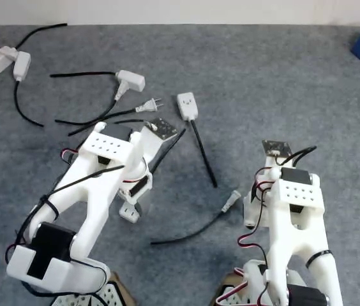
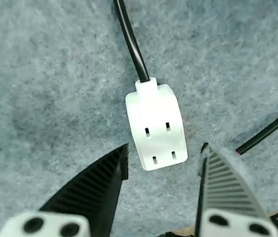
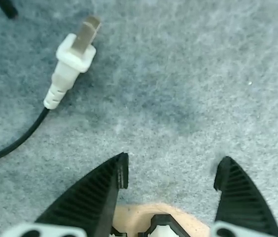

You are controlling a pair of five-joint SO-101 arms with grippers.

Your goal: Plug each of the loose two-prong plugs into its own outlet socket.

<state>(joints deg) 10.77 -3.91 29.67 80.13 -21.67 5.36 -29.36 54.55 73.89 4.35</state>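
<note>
Two robot arms stood at a grey, felt-like table (image 1: 295,83) strewn with short black cords. As far as the views showed, the job was partly done: two plugs lay loose and neither pincer held anything. At the far left corner a white pair (image 1: 7,61) lay touching and may already have been joined, though it was too small to be sure.

The left pincer (image 2: 164,148) hung open over a white socket block (image 2: 156,126). Its dark ribbed fingers (image 2: 99,182) flanked the block's near end, just beside it and not closed on it. The block lay flat and face up, showing two pairs of slots, with its cord running away from the pincer.

The right pincer (image 3: 173,158) was also open, over bare table. The near plug (image 3: 72,57) lay between the two arms, clear of that pincer, with a white ribbed body, flat metal prongs and a black cord trailing off.

Farther out, a second plug (image 1: 149,104) lay unplugged between the angled socket (image 1: 131,80), which already had a plug in it, and the free upright socket (image 1: 187,105).
</note>
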